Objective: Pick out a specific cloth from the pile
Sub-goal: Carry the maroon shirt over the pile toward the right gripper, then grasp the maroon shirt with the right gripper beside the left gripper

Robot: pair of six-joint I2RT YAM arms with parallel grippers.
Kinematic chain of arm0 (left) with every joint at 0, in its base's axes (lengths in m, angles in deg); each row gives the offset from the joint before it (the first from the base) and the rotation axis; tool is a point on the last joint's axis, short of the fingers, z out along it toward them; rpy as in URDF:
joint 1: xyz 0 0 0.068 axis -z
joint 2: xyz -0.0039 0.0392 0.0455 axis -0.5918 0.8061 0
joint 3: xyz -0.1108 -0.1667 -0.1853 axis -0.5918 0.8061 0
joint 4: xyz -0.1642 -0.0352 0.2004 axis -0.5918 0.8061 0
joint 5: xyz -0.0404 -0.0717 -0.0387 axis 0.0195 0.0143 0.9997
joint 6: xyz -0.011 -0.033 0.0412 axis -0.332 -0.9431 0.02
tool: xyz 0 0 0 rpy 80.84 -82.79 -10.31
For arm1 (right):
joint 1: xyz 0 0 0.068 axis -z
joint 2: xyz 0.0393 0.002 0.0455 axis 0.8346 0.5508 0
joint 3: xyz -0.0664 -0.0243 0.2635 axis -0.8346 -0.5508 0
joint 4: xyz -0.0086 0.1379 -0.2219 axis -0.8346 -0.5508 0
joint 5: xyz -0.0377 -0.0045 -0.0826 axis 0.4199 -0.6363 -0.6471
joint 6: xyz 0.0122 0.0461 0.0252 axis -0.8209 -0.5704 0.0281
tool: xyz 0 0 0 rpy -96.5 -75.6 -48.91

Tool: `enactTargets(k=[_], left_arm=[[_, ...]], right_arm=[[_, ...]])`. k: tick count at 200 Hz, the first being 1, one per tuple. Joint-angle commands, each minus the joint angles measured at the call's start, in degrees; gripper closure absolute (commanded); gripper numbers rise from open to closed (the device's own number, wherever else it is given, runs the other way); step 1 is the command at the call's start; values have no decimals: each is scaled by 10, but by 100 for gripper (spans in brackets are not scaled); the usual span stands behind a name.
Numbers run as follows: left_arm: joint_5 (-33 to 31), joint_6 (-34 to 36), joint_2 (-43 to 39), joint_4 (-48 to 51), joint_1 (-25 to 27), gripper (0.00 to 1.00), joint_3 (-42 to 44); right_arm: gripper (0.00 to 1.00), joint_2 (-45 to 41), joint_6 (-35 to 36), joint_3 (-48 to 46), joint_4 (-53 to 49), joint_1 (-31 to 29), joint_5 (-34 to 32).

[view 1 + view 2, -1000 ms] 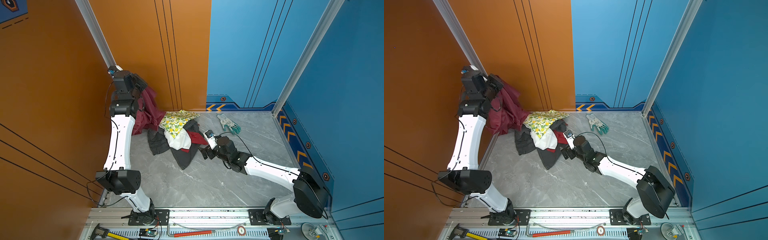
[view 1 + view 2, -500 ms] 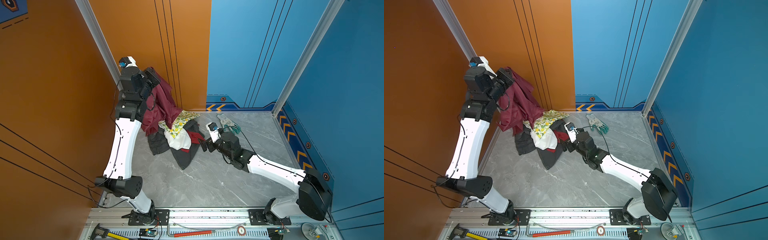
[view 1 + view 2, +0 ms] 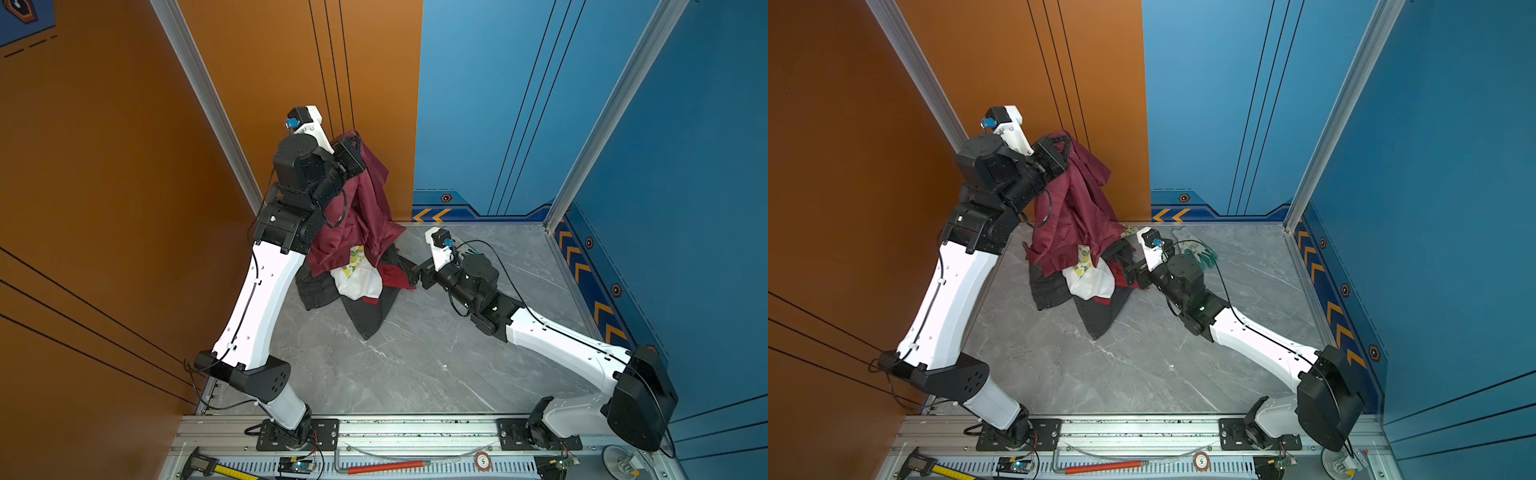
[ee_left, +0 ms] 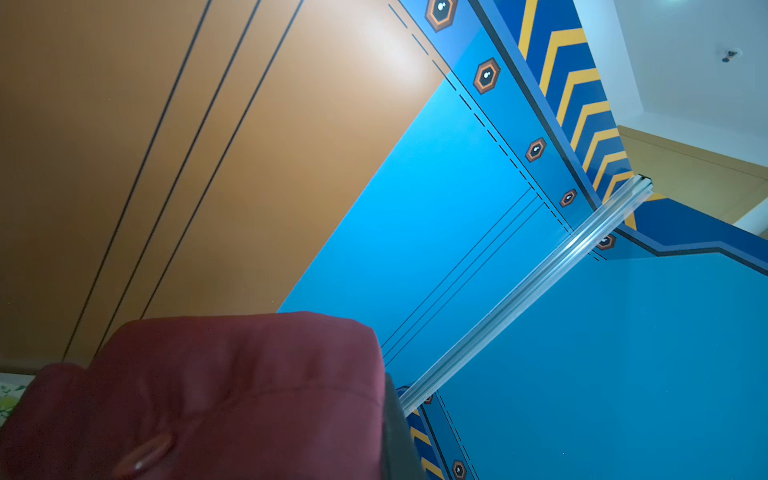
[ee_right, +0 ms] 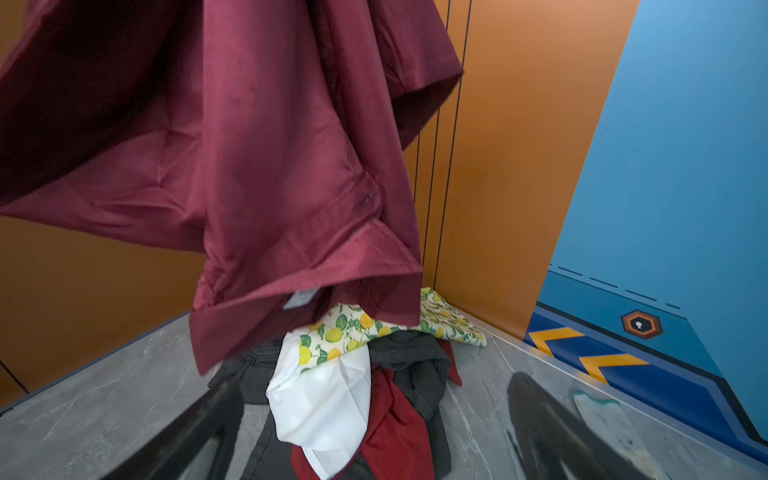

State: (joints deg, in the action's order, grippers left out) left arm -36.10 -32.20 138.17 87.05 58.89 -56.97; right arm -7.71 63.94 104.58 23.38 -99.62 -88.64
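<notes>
Left fingers (image 3: 354, 142) pressed together on large dark maroon thin garment (image 3: 361, 216), hanging at 11 o'clock of grey marble desk (image 3: 415, 365); hem perhaps touching heap of mixed fabrics (image 3: 357, 284). Right fingers (image 5: 552, 428) spread, heap's 3 o'clock.

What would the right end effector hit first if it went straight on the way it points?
Probably the pile, at its red cloth; the open right end effector points into it. Depth is unclear.

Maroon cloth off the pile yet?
Not clearly: the maroon cloth hangs from the left gripper, but its hem reaches the lemon-print cloth atop the pile.
</notes>
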Motion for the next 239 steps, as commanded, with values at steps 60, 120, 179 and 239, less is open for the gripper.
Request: enactTargets(k=[60, 120, 179, 239], left_arm=[[22, 28, -35, -22, 77, 100, 25], [30, 22, -39, -21, 101, 100, 87], [59, 6, -44, -37, 113, 100, 144], [79, -7, -59, -63, 110, 100, 198]], right_arm=[[0, 11, -21, 77, 46, 5, 70], [0, 34, -24, 90, 97, 6, 67], [0, 71, -40, 100, 121, 22, 86], [0, 80, -93, 99, 154, 46, 121]])
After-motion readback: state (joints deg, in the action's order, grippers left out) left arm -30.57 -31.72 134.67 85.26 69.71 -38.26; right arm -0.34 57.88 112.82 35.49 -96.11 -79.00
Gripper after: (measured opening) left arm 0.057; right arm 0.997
